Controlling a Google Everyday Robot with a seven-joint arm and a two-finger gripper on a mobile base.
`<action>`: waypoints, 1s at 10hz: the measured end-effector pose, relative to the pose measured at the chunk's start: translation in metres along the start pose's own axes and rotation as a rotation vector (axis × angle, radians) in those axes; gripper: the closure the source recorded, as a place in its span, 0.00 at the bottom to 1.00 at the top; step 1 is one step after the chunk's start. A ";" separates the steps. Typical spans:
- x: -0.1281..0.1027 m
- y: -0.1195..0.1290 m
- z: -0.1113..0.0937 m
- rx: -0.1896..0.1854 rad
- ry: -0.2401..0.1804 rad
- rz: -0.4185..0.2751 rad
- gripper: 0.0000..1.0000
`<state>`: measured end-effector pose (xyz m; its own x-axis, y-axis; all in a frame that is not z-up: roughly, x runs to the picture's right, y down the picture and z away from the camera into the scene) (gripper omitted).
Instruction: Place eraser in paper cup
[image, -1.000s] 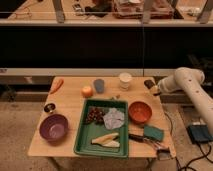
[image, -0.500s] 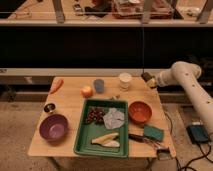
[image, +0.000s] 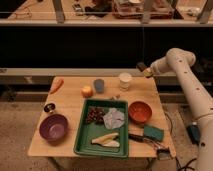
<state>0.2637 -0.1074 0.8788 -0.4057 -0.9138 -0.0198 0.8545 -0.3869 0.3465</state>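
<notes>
The white paper cup (image: 125, 80) stands upright at the back of the wooden table (image: 70, 102), right of centre. My gripper (image: 142, 68) hovers off the table's back right corner, a little right of the cup and above its rim. It is shut, and a small dark block at its tip looks like the eraser (image: 140, 66). The white arm (image: 185, 75) reaches in from the right.
A grey-blue cup (image: 99, 85) and an orange fruit (image: 87, 91) sit left of the paper cup. A carrot (image: 57, 84), round tin (image: 49, 107) and purple bowl (image: 53, 127) are on the left. A green tray (image: 82, 142), orange bowl (image: 140, 112) and green sponge (image: 153, 132) fill the front middle and right.
My gripper has swung left and slightly up, from over the table's right edge toward the paper cup. Nothing on the table has moved.
</notes>
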 end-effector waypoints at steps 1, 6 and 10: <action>0.012 -0.007 0.008 0.013 -0.017 -0.031 1.00; 0.030 -0.013 0.019 0.083 -0.061 -0.088 1.00; 0.032 -0.038 0.027 0.142 -0.015 -0.122 1.00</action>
<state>0.2095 -0.1188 0.8907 -0.5095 -0.8586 -0.0566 0.7445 -0.4728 0.4713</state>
